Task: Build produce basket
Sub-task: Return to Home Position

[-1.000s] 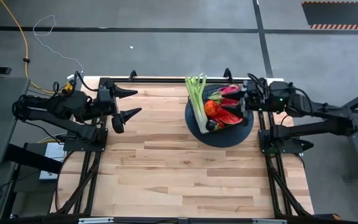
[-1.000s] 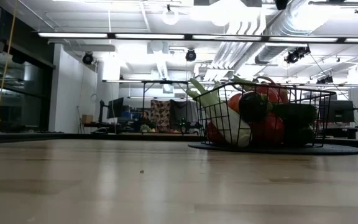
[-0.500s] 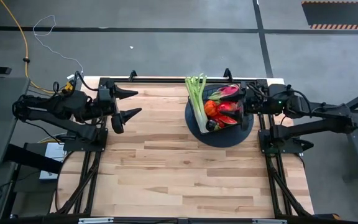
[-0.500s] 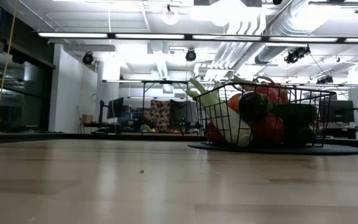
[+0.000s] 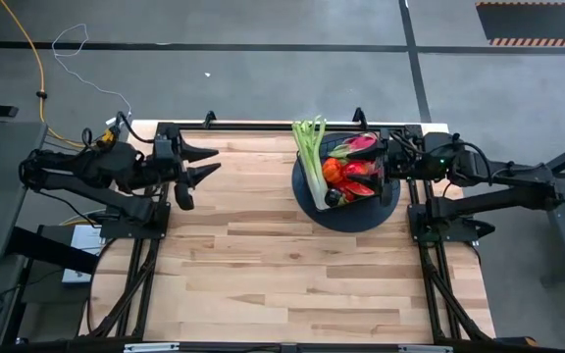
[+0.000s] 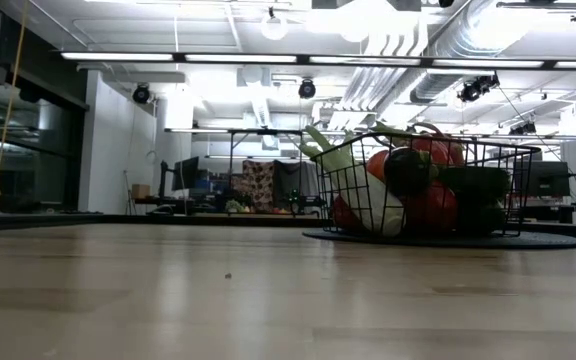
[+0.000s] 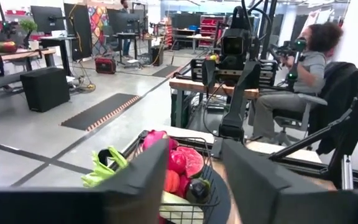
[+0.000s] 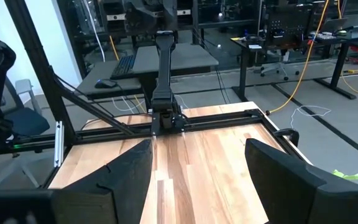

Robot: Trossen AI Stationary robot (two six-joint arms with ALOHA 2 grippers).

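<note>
The black wire basket (image 5: 349, 176) stands on a dark round mat (image 5: 346, 214) at the far right of the table. It holds the produce: a pink dragon fruit (image 5: 361, 143), red and orange fruits (image 5: 346, 176) and a watermelon slice (image 7: 192, 160). A green celery stalk (image 5: 309, 152) leans over the basket's far-left rim. In the low view the basket (image 6: 428, 190) shows full. My right gripper (image 5: 387, 162) hangs open, high over the basket's right side, its fingers (image 8: 129, 168) with nothing between them. My left gripper (image 5: 207, 162) is open at the table's far left, pointing level toward the basket.
Bare wooden table (image 5: 292, 275) spreads between the arms and toward the near edge. Black frame rails (image 5: 263, 126) run along the far edge. In the room beyond, a person (image 7: 303, 68) sits on a chair behind the right arm's stand.
My left gripper's fingers have come closer together, with a gap still between them, while the arm keeps its place. My right wrist has rolled a little above the basket. The basket and produce have not moved.
</note>
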